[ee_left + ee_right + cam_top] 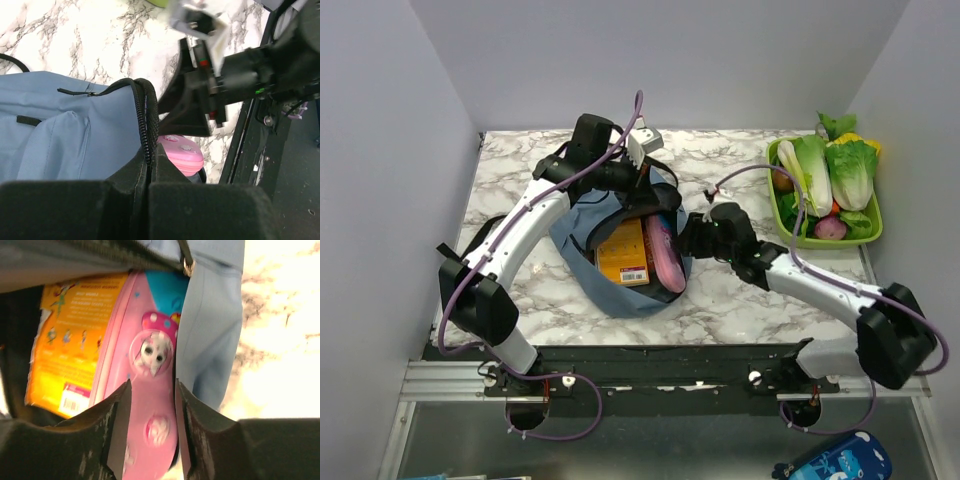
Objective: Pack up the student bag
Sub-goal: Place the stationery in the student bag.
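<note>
1. Student bag (620, 292) lies open at the middle of the marble table (520, 300).
2. Your left gripper (149, 181) is pinched tight on its zipper rim.
3. Your right gripper (152, 405) has its fingers parted around the pink pencil case (155, 372) in the bag; you can't tell whether it's gripped.

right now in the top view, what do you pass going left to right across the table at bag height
student bag (its left wall) → orange book → pink pencil case → right gripper → green tray of vegetables. The left arm is left out because it crosses over the bag.
</note>
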Robot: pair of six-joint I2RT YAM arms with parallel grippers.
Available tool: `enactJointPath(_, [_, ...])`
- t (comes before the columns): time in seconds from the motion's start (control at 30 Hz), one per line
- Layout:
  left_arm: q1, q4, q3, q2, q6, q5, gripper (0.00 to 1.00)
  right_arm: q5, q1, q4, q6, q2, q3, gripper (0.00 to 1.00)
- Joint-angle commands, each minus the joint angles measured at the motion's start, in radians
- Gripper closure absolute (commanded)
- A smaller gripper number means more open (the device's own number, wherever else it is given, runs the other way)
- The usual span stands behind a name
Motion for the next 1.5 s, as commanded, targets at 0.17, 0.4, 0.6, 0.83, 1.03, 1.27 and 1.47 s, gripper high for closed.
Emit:
enactJointPath(0.17, [-0.01, 0.046, 0.004, -0.043, 0.01, 0.023, 1.0, -0.32, 0.005, 0.017, -0.005, -0.34, -0.288, 0.88])
enactJointPath(0.4, [-0.011, 0.049, 0.015, -0.03, 0.002, 0.013, 1.0, -0.509, 0.005, 0.028, -0.011, -0.402, -0.362, 0.99])
enactJointPath(0.6, [-0.011, 0.043, 0.027, -0.03, -0.006, 0.017, 1.0, -0.436, 0.003, 0.052, -0.005, -0.233, -0.307, 0.99])
enactJointPath(0.83, [-0.013, 0.003, 0.013, -0.029, 0.022, 0.056, 1.0, -0.243, 0.005, 0.112, -0.03, -0.059, -0.162, 0.99])
enactJointPath(1.03, [-0.026, -0.03, -0.011, -0.009, 0.056, 0.095, 1.0, -0.049, 0.004, 0.281, -0.007, -0.005, -0.127, 0.99])
enactJointPath(1.27, [-0.033, -0.023, -0.017, 0.011, 0.051, 0.094, 1.0, 0.014, 0.005, 0.286, 0.019, 0.176, -0.004, 0.99])
enactJointPath(1.47, [-0.031, -0.006, -0.017, 0.014, 0.034, 0.066, 0.96, 0.022, 0.008, 0.283, 0.047, 0.077, -0.119, 0.99])
